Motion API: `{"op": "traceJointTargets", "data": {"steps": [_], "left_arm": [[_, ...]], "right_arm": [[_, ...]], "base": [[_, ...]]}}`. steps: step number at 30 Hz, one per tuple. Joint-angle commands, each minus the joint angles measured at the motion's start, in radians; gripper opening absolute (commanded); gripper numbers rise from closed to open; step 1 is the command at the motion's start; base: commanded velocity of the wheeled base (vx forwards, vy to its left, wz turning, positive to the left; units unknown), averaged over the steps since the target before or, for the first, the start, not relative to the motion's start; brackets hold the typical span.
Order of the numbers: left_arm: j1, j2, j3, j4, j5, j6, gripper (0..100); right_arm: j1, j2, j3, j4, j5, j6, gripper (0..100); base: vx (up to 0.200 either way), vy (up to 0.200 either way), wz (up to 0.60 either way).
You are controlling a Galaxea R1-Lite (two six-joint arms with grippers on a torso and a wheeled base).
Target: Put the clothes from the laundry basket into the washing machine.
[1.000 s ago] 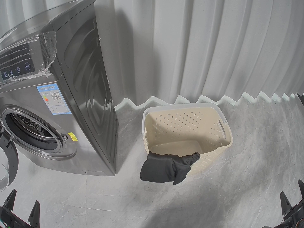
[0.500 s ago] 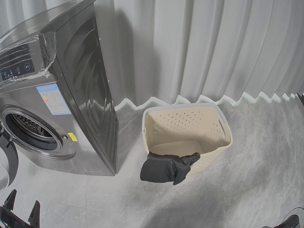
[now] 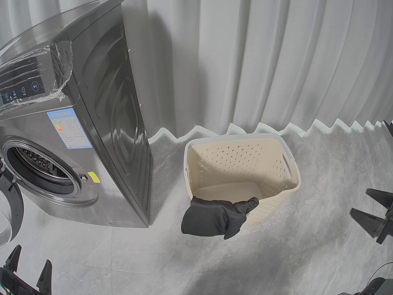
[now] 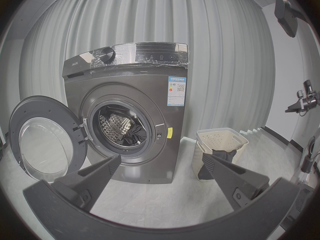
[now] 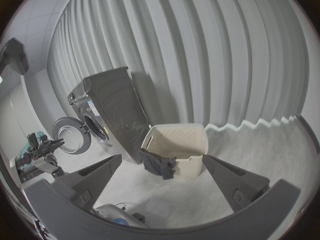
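Note:
A cream laundry basket (image 3: 286,160) stands on the floor right of the grey washing machine (image 3: 106,115). A black garment (image 3: 215,220) hangs over the basket's near rim (image 5: 159,165). The machine's round door (image 4: 45,140) stands swung open, and a dark piece of clothing (image 4: 133,138) lies in the drum. My left gripper (image 3: 28,267) is open, low at the front left, facing the machine (image 4: 161,165). My right gripper (image 3: 374,209) is open at the right edge, well right of the basket (image 5: 161,165), with nothing between its fingers.
White pleated curtains (image 3: 266,54) hang behind the machine and basket. Grey tiled floor (image 3: 245,259) lies open in front of both. The open door (image 3: 10,209) juts out toward the left arm.
The right gripper dropped out of the lower right corner, then came back higher at the right edge, pointing toward the basket. The left gripper, basket and garment stayed put.

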Motion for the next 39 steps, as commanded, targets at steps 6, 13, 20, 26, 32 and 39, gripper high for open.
{"op": "traceJointTargets", "data": {"steps": [6,13,20,26,32,39], "left_arm": [[0.0,-0.016,0.016,-0.001,-0.007,0.006,100],[0.0,-0.016,0.016,-0.001,-0.007,0.005,100],[0.0,-0.016,0.016,-0.001,-0.009,-0.003,100],[0.0,-0.016,0.016,-0.001,-0.007,-0.005,100],[0.0,-0.016,0.016,0.0,-0.007,-0.008,100],[-0.002,-0.016,0.016,0.0,-0.007,-0.005,100]], "right_arm": [[0.317,0.587,0.02,-0.307,-0.205,0.264,100],[0.34,0.774,-0.031,-0.324,-0.214,0.323,100],[0.34,0.997,-0.069,-0.463,-0.21,0.323,100],[0.348,1.225,-0.092,-0.668,-0.213,0.325,100],[0.366,1.34,-0.148,-0.743,-0.213,0.327,100],[0.391,1.44,-0.212,-0.793,-0.214,0.319,100]], "base": [[0.0,0.0,0.0],[0.0,0.0,0.0],[0.0,0.0,0.0],[0.0,0.0,0.0],[0.0,0.0,0.0],[0.0,0.0,0.0]]}}
